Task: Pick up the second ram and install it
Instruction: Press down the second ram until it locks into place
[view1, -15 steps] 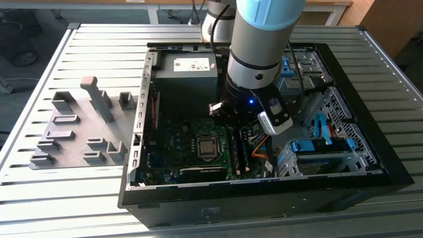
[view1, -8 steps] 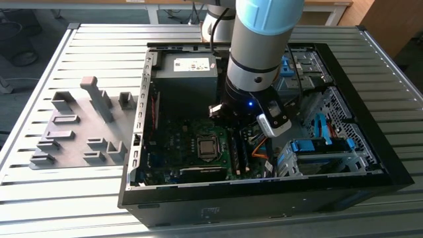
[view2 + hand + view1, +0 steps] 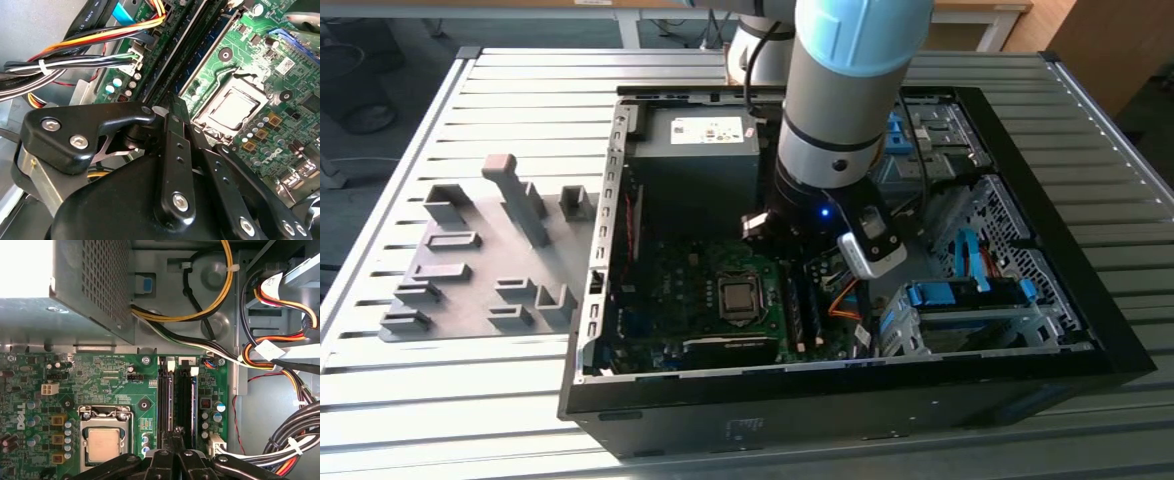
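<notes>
My gripper point(image 3: 177, 434) is down inside the open computer case point(image 3: 1067, 330), over the memory slots beside the processor socket point(image 3: 103, 444). Its fingers point(image 3: 172, 107) are shut, tips together, above the top edges of two dark sticks standing side by side in the slots. The stick nearest the tips looks like the second ram point(image 3: 184, 400), a thin dark strip point(image 3: 192, 57) seen edge-on in both wrist views. I cannot tell whether the tips press on it, but they do not pinch it. In the exterior view the gripper shows below the arm's wrist.
A bundle of coloured cables point(image 3: 280, 365) runs close beside the slots. The power supply point(image 3: 700, 150) fills the case's far end, and blue-clipped drive bays point(image 3: 967, 295) stand at the exterior view's right. A grey fixture with blocks point(image 3: 480, 260) lies on the slatted table.
</notes>
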`<state>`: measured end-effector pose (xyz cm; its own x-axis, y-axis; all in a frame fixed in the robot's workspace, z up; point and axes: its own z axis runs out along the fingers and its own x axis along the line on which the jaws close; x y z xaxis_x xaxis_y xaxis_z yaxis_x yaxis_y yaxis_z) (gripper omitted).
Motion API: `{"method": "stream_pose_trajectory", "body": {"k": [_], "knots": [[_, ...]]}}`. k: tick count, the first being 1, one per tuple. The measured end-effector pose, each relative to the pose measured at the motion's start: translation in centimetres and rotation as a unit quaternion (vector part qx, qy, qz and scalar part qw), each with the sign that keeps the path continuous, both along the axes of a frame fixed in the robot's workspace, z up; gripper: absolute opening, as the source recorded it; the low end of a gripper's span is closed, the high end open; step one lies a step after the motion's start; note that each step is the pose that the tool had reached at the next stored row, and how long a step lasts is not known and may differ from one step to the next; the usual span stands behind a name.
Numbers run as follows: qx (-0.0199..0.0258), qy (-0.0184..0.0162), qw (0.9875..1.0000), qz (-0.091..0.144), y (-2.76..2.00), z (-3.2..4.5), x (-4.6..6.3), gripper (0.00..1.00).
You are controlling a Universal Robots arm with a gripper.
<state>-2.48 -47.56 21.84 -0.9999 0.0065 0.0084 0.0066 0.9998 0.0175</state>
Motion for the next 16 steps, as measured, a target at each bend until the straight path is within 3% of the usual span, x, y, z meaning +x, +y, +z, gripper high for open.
{"method": "stream_pose_trajectory", "body": {"k": [9, 12, 16], "knots": [[-0.0002, 0.0001, 1.0000, 0.000, -0.01, -0.36, 0.0, 0.11], [0.0020, -0.0006, 1.0000, 0.000, 0.05, 0.01, 0.0, 0.11], [0.0007, -0.0001, 1.0000, 0.000, 0.01, 1.01, 0.0, 0.11]]}}
